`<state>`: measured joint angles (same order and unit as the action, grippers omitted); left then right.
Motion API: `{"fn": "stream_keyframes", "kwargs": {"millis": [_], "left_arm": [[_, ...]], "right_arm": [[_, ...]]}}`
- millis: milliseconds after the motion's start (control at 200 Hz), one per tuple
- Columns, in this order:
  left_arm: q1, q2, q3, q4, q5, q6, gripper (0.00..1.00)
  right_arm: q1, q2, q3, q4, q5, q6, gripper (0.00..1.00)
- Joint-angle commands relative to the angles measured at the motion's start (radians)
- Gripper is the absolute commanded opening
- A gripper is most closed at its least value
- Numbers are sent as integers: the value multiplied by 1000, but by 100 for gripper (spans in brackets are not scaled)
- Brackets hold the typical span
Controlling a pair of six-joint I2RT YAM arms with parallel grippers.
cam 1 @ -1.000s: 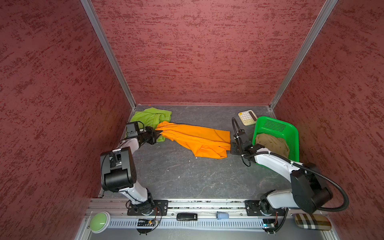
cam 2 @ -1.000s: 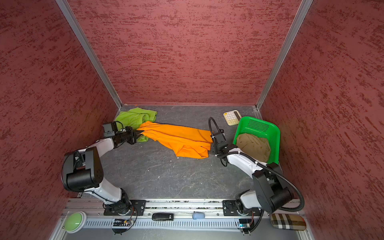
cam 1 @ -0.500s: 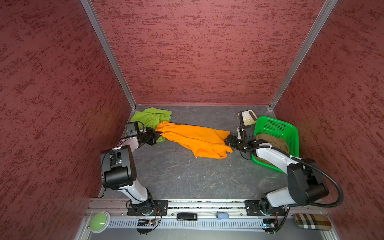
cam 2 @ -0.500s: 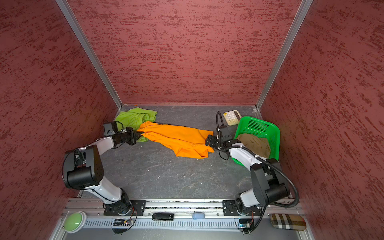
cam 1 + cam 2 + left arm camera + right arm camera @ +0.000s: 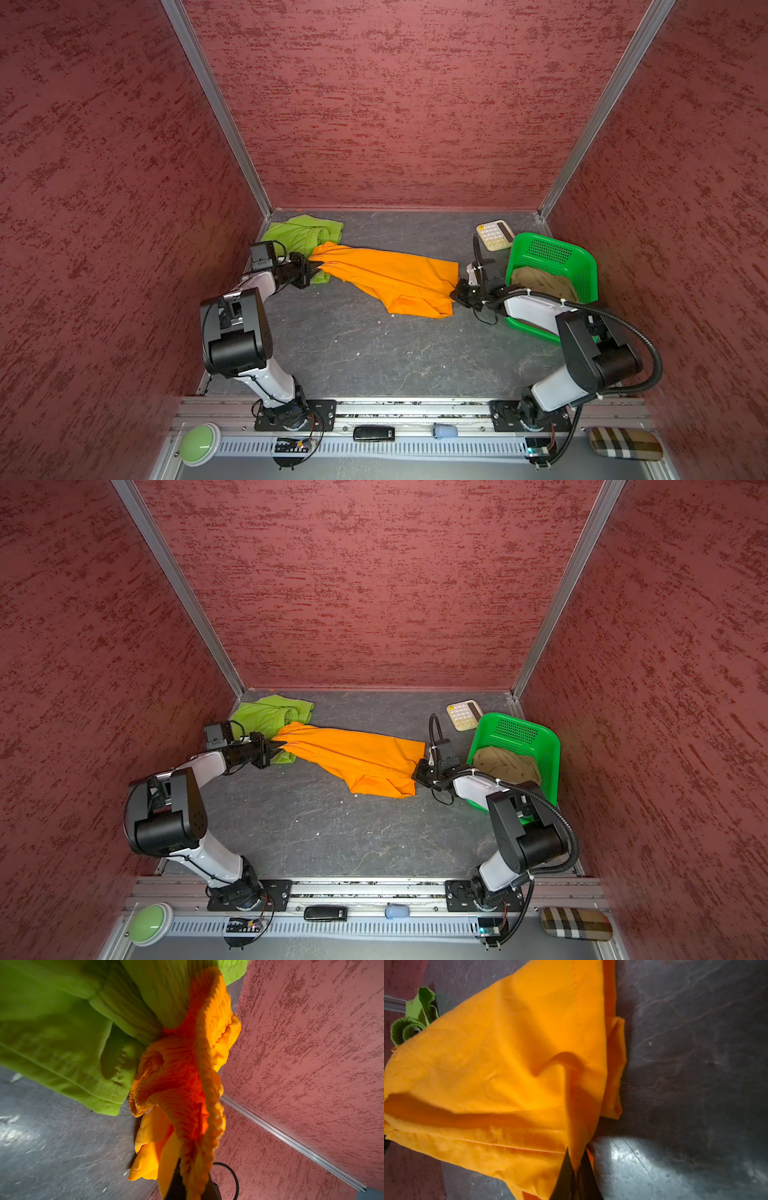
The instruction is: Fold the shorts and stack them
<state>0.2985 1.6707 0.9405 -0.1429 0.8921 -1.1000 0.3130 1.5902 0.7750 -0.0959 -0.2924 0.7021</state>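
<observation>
Right fingers (image 5: 565,1176) now tight on orange shorts (image 5: 386,276).

Noted: the orange shorts (image 5: 386,278) are stretched out lengthwise, gathered waistband overlapping the lime green shorts (image 5: 299,230), leg end folded under. The lime green shorts lie crumpled in the far left corner. The khaki shorts (image 5: 540,282) are bunched inside the green basket (image 5: 552,249).

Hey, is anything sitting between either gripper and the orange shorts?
Nothing visible. The left gripper is shut on the waistband of the orange shorts, and the right gripper is shut on the opposite hem, so both hold the fabric directly.
</observation>
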Motion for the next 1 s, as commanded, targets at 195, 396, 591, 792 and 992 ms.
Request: {"fn": "stream_keyframes", "kwargs": {"millis": [195,396,591,792,992], "left_arm": [[-10,118,244,204,51,-189,0],[15,109,370,230,75,-228,0],[40,54,190,153,115,-127,0],[41,5,-48,99,132,-8,0],[37,-14,-172,133,139,9,0]], "right_arm": [[-110,115,620,-283,187,-241,0],[-109,39,755,-372,254,-392,0],[-32,-103,290,-265,258,-344,1],[-18,-188,59,-221,258,-264,39],[-10,-257,49,-246,225,-102,88]]}}
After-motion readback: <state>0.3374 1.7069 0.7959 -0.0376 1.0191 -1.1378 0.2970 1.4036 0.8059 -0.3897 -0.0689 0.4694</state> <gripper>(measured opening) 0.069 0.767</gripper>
